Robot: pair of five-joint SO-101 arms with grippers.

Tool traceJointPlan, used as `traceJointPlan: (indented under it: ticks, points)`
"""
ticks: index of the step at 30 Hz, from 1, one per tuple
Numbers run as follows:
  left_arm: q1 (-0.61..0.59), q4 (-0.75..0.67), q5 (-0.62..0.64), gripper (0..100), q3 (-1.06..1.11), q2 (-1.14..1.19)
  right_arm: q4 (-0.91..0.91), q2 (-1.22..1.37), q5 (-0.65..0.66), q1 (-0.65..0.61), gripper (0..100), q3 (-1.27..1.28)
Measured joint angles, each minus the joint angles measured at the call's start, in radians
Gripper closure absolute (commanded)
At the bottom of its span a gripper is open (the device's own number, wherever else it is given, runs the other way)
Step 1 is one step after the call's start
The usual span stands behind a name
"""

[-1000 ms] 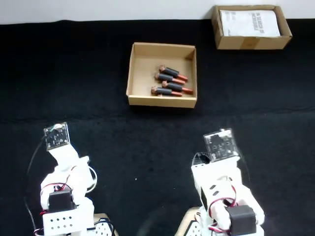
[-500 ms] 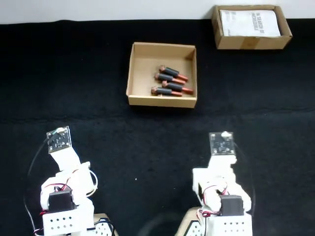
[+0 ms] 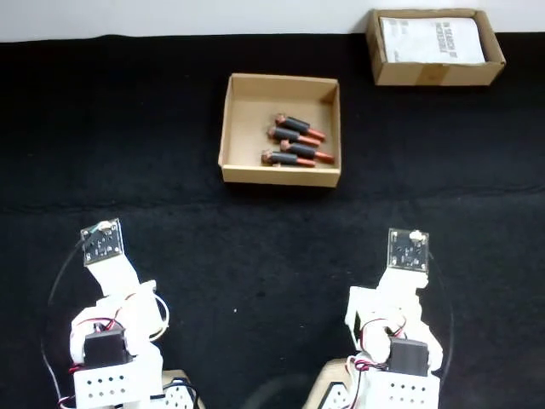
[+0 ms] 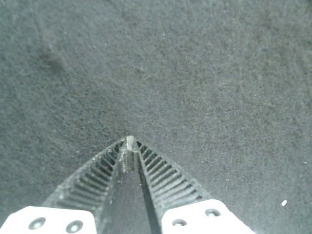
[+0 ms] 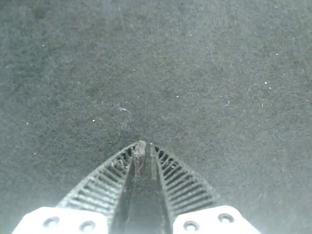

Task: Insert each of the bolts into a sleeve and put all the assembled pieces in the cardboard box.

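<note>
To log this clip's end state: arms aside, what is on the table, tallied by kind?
Assembled pieces: 4
Cardboard boxes: 2
Printed sheet: 1
Total: 7

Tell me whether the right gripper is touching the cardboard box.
Apart. In the high view, black cloth separates the cardboard box from the right gripper, which hangs over bare cloth in its wrist view.
</note>
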Motion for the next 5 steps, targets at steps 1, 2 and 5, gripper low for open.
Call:
traceJointPlan:
  ticks: [1, 2, 5]
  points:
    - [0.0, 0.0, 0.0, 99, 0.0, 0.0, 0.0, 0.0, 0.0, 0.0, 99.2, 0.0]
    - [0.0, 0.0, 0.0, 99, 0.0, 0.0, 0.0, 0.0, 0.0, 0.0, 99.2, 0.0]
    - [0.0, 0.0, 0.0, 99, 0.0, 0.0, 0.0, 0.0, 0.0, 0.0, 99.2, 0.0]
